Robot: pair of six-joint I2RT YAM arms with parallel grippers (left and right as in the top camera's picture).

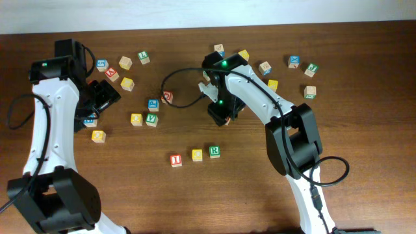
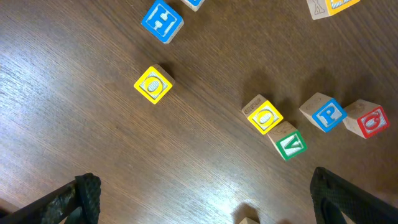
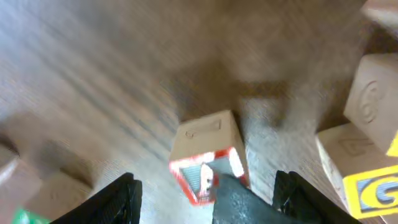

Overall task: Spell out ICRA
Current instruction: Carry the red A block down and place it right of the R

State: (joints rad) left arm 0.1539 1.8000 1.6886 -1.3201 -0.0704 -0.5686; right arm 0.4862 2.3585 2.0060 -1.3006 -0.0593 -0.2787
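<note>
In the overhead view a row stands at the front centre: the red "I" cube [image 1: 175, 160], the yellow "C" cube [image 1: 197, 155] and the green "R" cube [image 1: 214, 151]. My right gripper [image 1: 221, 114] hovers behind the row over a red-framed cube [image 1: 227, 121]. In the right wrist view that cube [image 3: 202, 146] lies tilted between the spread fingers [image 3: 208, 193] with a gap on each side. Its letter is blurred, and a dark part crosses its lower corner. My left gripper [image 1: 104, 96] [image 2: 202, 199] is open and empty at the far left.
Loose cubes lie around the left gripper: yellow [image 2: 152, 84], blue [image 2: 163, 18], yellow "O" [image 2: 266, 115], green "V" [image 2: 289, 143], blue "P" [image 2: 324, 113] and red [image 2: 370, 121]. Several more cubes sit back right [image 1: 294, 62]. A black cable [image 1: 185, 104] loops mid-table.
</note>
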